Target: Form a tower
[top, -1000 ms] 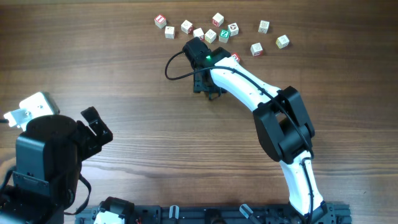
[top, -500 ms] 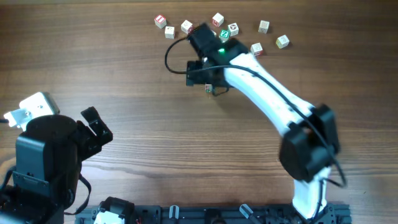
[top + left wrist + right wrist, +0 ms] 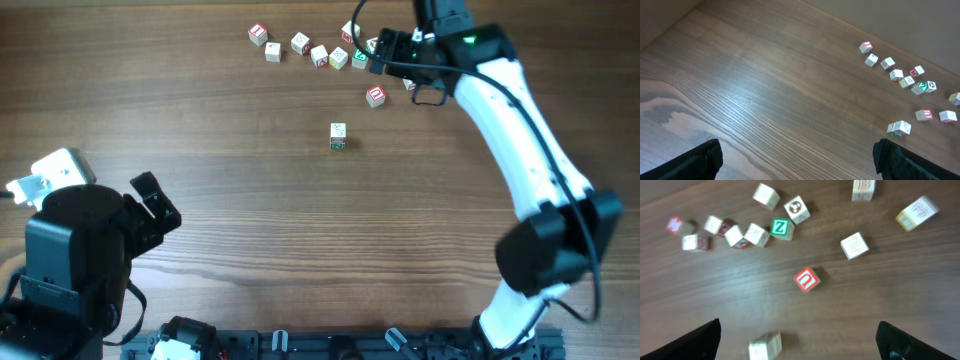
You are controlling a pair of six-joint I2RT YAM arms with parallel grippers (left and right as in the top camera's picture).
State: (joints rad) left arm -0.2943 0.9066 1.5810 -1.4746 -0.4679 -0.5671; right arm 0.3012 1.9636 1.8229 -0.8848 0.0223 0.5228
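The tower (image 3: 338,136) is a short stack of pale letter cubes with a green-printed one at the base, standing alone mid-table. It also shows in the left wrist view (image 3: 899,128) and at the bottom of the right wrist view (image 3: 765,347). My right gripper (image 3: 405,72) is open and empty. It hovers high over the loose cubes at the back, well to the right of the tower. Its fingertips (image 3: 695,345) touch nothing. My left gripper (image 3: 158,203) rests open and empty at the near left, far from the tower.
Several loose letter cubes lie scattered along the far edge. Among them are a red U cube (image 3: 376,96) nearest the tower and a green Z cube (image 3: 360,57). The right arm (image 3: 520,150) crosses the right half of the table.
My right gripper opened and let go of the tower, then rose and swung back and right over the loose cubes. The tower stays standing. The left arm has not moved.
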